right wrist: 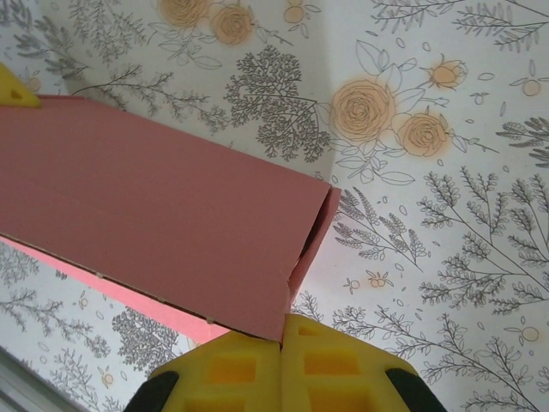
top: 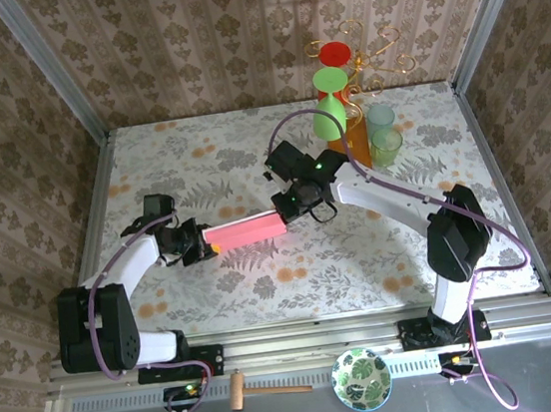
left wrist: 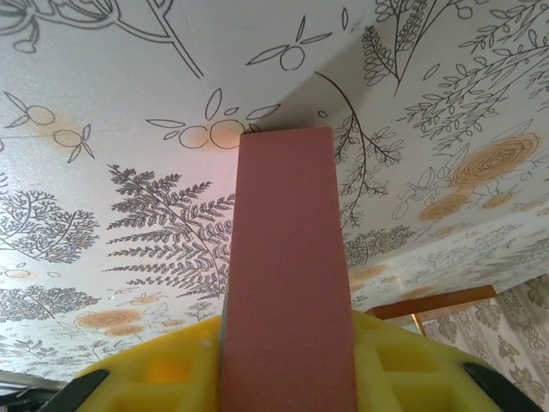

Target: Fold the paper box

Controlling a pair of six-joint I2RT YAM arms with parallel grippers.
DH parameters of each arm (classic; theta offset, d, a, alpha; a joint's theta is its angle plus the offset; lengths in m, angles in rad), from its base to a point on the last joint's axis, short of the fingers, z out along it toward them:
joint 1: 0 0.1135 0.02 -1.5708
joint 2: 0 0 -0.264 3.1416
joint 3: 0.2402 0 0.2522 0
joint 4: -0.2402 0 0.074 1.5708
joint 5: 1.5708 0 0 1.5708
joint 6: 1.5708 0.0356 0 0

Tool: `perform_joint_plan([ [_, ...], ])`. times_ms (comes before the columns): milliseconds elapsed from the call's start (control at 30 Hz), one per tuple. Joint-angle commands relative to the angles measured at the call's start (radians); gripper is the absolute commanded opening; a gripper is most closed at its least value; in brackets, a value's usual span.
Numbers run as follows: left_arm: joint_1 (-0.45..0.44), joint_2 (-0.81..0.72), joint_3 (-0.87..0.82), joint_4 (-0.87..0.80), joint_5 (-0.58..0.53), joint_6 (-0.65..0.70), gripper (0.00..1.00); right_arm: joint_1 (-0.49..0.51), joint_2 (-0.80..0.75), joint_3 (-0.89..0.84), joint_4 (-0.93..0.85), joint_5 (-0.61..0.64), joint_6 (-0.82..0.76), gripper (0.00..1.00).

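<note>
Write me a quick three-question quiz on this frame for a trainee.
1. True or false: neither gripper touches the paper box.
2. In the top view, what lies just left of the patterned bowl? A) a wooden mallet B) scissors C) a spoon
3. Which gripper holds which end of the box in the top view?

Key: 1. False. 2. A. 3. The left gripper holds the left end, and the right gripper holds the right end.

The pink cardboard paper box (top: 244, 233) is held above the floral table (top: 198, 145), left gripper (top: 198, 244) at its left end, right gripper (top: 291, 207) at its right.
</note>
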Motion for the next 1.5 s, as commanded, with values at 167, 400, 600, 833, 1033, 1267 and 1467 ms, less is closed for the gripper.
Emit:
perform_joint_plan([
  [167,0.009,0.027,-0.039,0.061,-0.047,-0.059,0.43,0.016,0.013,0.003,0.022,0.096,0.090,0.00],
  [400,0.024,0.027,-0.068,0.134,-0.019,-0.066,0.46,0.016,0.064,0.049,-0.015,0.121,0.142,0.00],
  [600,0.066,-0.003,-0.062,0.130,-0.022,-0.001,0.54,0.016,0.101,0.095,-0.043,0.122,0.147,0.00],
  [833,0.099,-0.075,0.068,-0.111,-0.109,0.337,0.63,0.015,0.120,0.133,-0.078,0.131,0.135,0.00],
  [1033,0.104,-0.148,0.265,-0.411,-0.365,0.904,0.59,0.014,0.124,0.153,-0.095,0.126,0.102,0.00],
  [1267,0.055,-0.216,0.329,-0.356,-0.284,1.693,0.41,-0.001,0.140,0.193,-0.129,0.094,0.051,0.00],
  [1467,0.041,-0.132,0.400,-0.289,-0.164,1.898,0.45,-0.024,0.167,0.228,-0.160,0.060,0.009,0.00],
])
